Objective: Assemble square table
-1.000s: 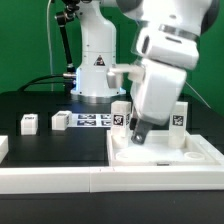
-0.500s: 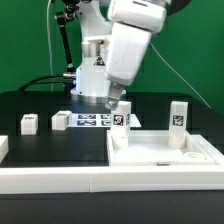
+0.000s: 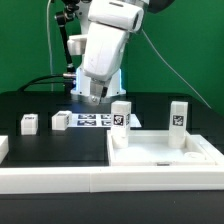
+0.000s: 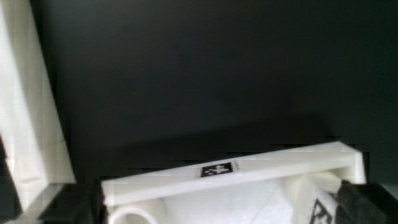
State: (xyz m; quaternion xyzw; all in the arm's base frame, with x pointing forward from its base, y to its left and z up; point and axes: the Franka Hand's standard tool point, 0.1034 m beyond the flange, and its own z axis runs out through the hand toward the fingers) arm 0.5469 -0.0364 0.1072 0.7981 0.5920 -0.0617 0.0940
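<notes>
The square table's white tabletop lies at the exterior view's right, rim up. Two white tagged legs stand upright in its far corners, one on the exterior view's left and one on its right. Two more legs lie loose on the black table. My gripper hangs open and empty above the table, up and to the exterior view's left of the nearer upright leg. In the wrist view the tabletop's tagged edge shows between my dark fingertips.
The marker board lies flat in front of the robot's base. A long white border rail runs along the front edge and also shows as the rail in the wrist view. The tabletop rests against the rail's inner corner.
The arm has risen from low over the tabletop beside the upright leg and swung to the exterior view's left. The gripper has stayed open. No part has moved.
</notes>
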